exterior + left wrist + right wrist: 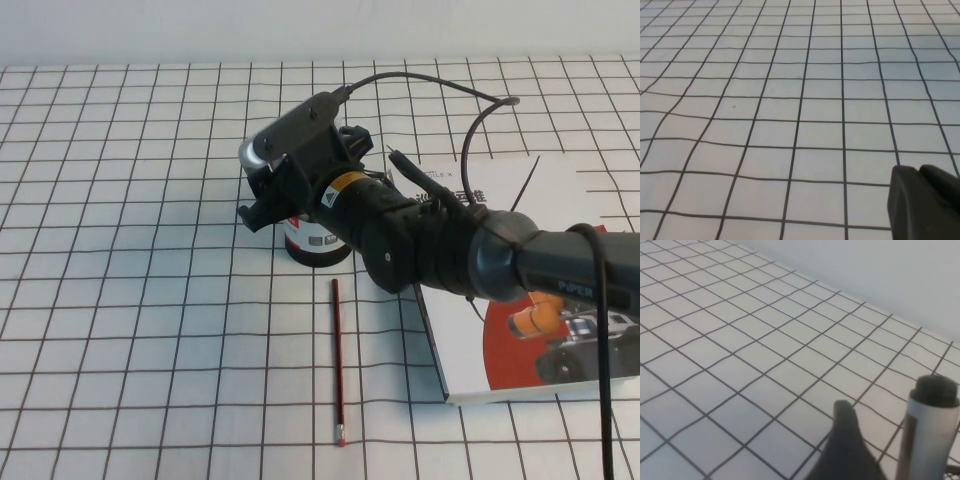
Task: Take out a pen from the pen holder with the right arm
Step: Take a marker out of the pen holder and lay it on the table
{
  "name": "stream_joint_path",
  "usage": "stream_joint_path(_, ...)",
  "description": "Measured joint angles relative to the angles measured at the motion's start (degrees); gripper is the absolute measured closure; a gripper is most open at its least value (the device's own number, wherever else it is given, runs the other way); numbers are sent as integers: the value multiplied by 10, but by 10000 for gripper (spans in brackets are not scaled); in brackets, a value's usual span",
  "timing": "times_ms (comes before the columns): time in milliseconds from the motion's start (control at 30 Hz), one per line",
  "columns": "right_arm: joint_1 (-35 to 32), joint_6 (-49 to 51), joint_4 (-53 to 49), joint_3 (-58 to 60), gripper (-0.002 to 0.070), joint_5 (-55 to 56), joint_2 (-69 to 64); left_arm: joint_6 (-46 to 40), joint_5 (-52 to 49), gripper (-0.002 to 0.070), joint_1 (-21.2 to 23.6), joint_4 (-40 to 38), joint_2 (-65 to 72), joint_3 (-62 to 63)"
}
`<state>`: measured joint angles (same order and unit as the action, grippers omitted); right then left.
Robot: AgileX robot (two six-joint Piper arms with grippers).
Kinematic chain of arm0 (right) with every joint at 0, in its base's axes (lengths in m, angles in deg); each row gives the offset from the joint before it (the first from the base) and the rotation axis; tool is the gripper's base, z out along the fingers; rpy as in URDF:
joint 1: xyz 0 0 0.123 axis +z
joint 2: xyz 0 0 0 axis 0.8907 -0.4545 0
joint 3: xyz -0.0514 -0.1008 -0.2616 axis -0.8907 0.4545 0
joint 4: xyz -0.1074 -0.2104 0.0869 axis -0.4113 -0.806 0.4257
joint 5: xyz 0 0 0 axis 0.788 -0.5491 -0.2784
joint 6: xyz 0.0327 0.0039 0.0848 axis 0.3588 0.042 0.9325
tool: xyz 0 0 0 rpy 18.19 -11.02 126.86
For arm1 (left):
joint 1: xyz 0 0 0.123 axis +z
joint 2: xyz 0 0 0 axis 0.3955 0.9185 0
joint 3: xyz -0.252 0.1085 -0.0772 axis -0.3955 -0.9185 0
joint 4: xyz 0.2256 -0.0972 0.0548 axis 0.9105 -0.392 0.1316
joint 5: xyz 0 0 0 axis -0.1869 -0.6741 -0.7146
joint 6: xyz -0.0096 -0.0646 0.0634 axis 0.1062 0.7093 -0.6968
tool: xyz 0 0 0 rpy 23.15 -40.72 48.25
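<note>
Pen (932, 435) beside right gripper (258, 202) fingers (845, 440), spread, not touching; left gripper (922, 205) above gridded table (790, 100).

You're looking across the gridded bench (740, 355) past a pen (930, 440).
The pen stands upright, pale barrel, black cap; one dark finger of your right gripper (847, 440) rises just beside it, not touching, and a plain pale wall (865, 275) closes the far edge.

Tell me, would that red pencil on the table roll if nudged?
Probably: the pencil looks slim and lies flat on the table. Likely stiff: it lies straight. Right gripper hovers over the pen holder; left gripper hangs over the table.
</note>
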<state>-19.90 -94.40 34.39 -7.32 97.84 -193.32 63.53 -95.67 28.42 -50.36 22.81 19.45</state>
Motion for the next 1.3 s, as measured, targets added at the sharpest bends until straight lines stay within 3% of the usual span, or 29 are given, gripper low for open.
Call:
stream_joint_path(333, -6, 0, 2, -15, 271, -1, -19, 0, 0, 678, 0, 0, 0, 0)
stream_joint_path(600, -10, 0, 9, -16, 505, 0, -20, 0, 0, 678, 0, 0, 0, 0)
stream_joint_path(700, -10, 0, 10, -16, 554, 0, -20, 0, 0, 678, 0, 0, 0, 0)
stream_joint_path(1033, -10, 0, 13, -16, 558, -5, -11, 0, 0, 678, 0, 0, 0, 0)
stream_joint_path(1300, -10, 0, 25, -16, 558, -27, 81, 0, 0, 678, 0, 0, 0, 0)
